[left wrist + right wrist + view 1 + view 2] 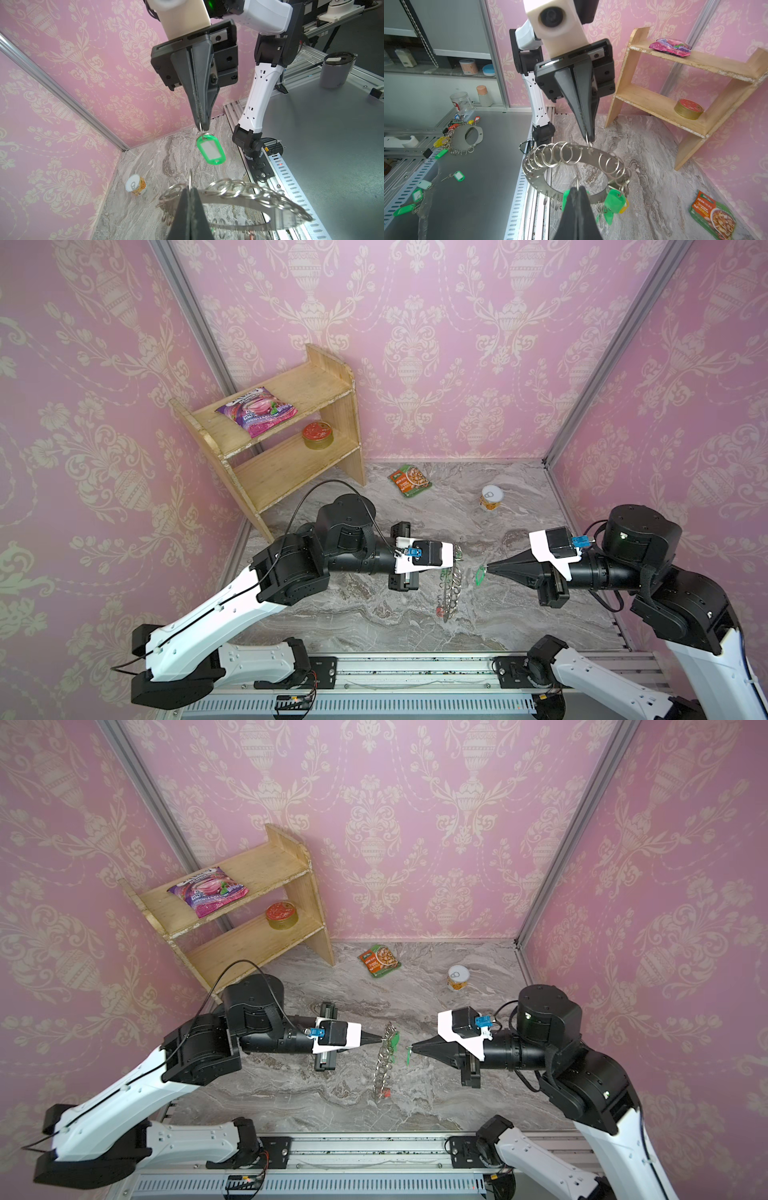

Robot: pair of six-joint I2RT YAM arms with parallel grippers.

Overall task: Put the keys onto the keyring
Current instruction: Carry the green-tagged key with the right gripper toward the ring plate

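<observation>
— Left tool [588, 137]: what was it clamped on?
— One wire loop [589, 144] at the keyring [535, 180] rim, jaws tight together on the wire. The keyring hung below that tip, clear of the tabletop [519, 614] and edge-on in both top views.
— Why a loop and not the plate?
— My guess is that thin wire suits those narrow jaws. Hung that way, the plate also showed its free loops to the other tool.
— And the right tool [201, 127]?
— Pinched shut on the metal end of the green key [211, 150], with the tag dangling just beneath its tip. I'd judge it gripped there so the part that must thread sat right at the tip, where it could be steered.
— How did the two tools stand?
— Tip to tip and apart, with the keyring between them. It hung from the left tip, near the right one but short of it. As far as I could tell, the green key touched nothing but its own tool.
— Was anything on the keyring already?
— A few hung keys [613, 199], on the stretch farthest below the left tool: green, one yellow and one red.
— So which step was it?
— Threading, not yet done, I'd say. The next move called for bringing the metal end to a free loop. A dangling plate could swing away at the first nudge.
</observation>
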